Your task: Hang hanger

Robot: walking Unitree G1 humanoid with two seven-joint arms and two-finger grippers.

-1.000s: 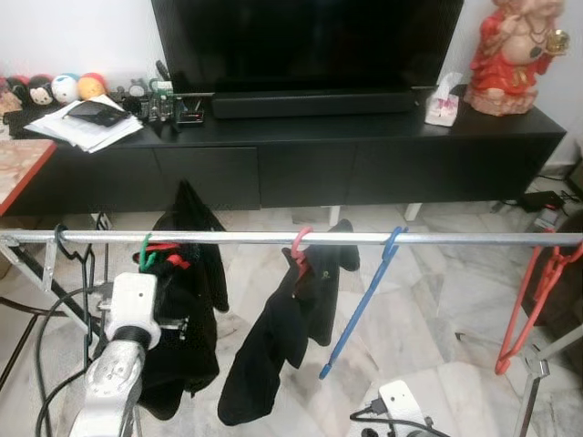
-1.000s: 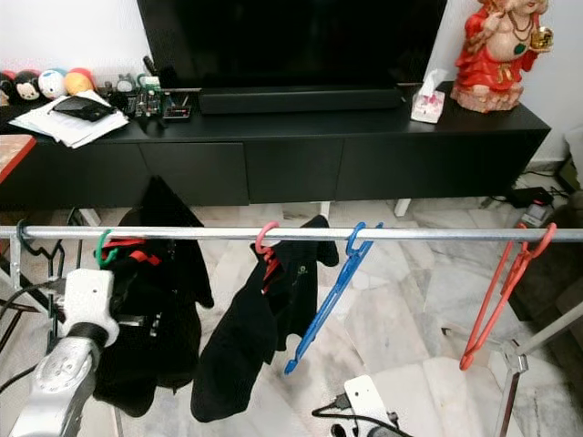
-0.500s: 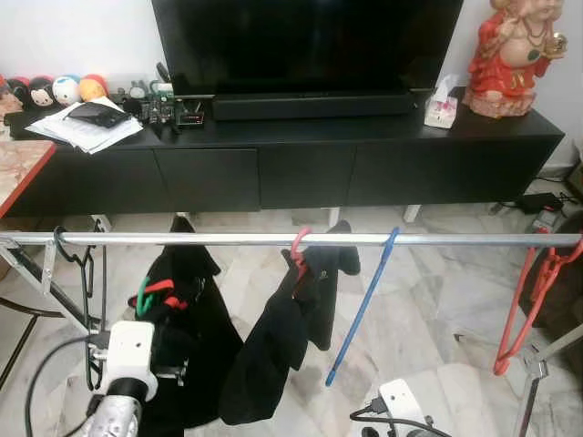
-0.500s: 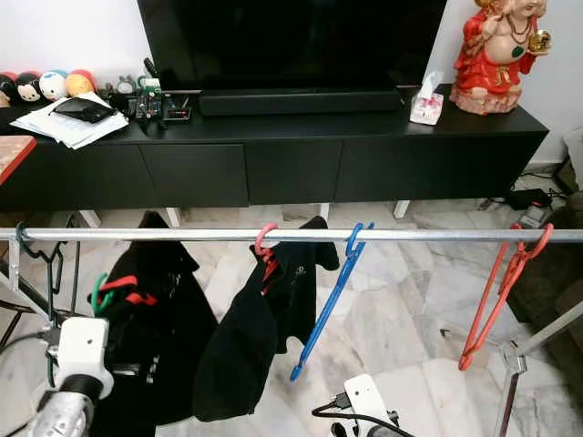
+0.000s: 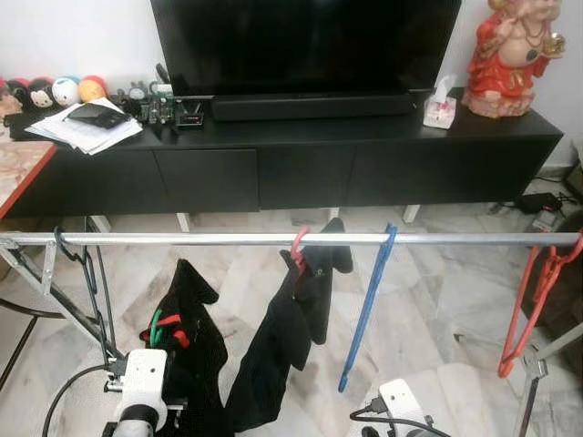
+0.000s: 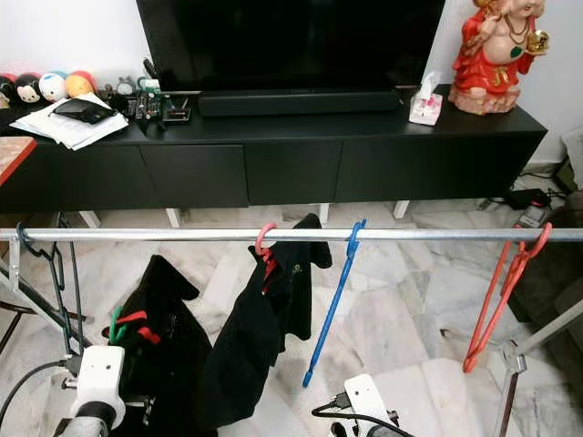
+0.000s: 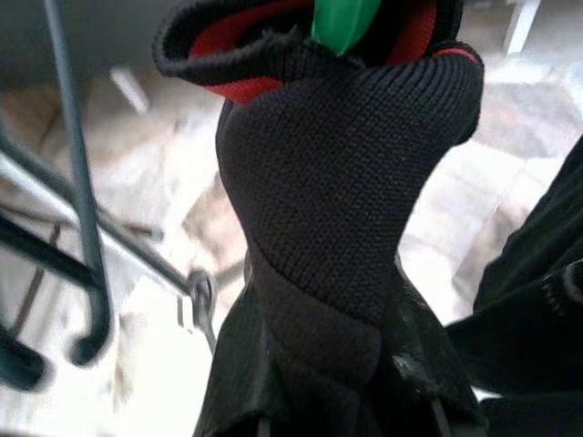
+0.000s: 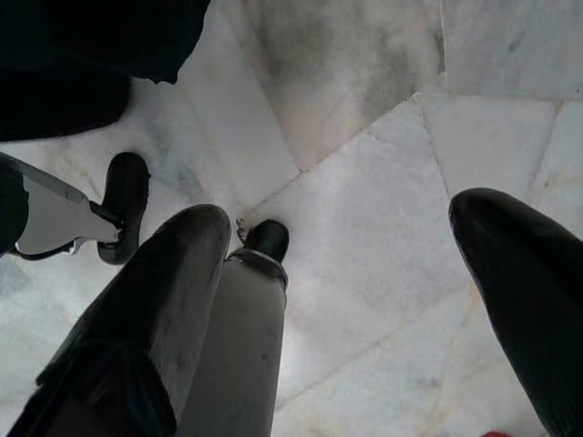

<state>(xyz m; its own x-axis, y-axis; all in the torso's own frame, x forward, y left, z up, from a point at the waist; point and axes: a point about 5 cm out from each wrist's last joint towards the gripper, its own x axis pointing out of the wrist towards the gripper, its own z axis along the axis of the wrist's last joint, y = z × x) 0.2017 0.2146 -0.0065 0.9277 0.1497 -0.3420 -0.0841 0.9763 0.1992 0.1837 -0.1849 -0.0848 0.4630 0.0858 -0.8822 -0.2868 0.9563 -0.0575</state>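
a large dark television is seen above a long black tv cabinet, with marble floor in front of it. a silver clothes rail is stretched across the scene, nearer the robot. on the rail a black garment on a pink hanger is hung near the middle, a bare blue hanger is hung just to its right, a red hanger is hung well apart at the far right end, and a dark hanger is hooked near the left end.

below the rail, on the left, a black garment with red lining is held up on a green hanger, whose hook is well under the rail and not on it. the left hand is placed beneath that garment; its fingers are buried in the fabric, so it cannot be told whether they are closed on it. in the left wrist view the green hanger is seen poking out of the red-lined collar.

the right hand is held low over the floor with its fingers spread apart and nothing between them.

on the cabinet a red figurine, a tissue box, papers and small round toys are set.
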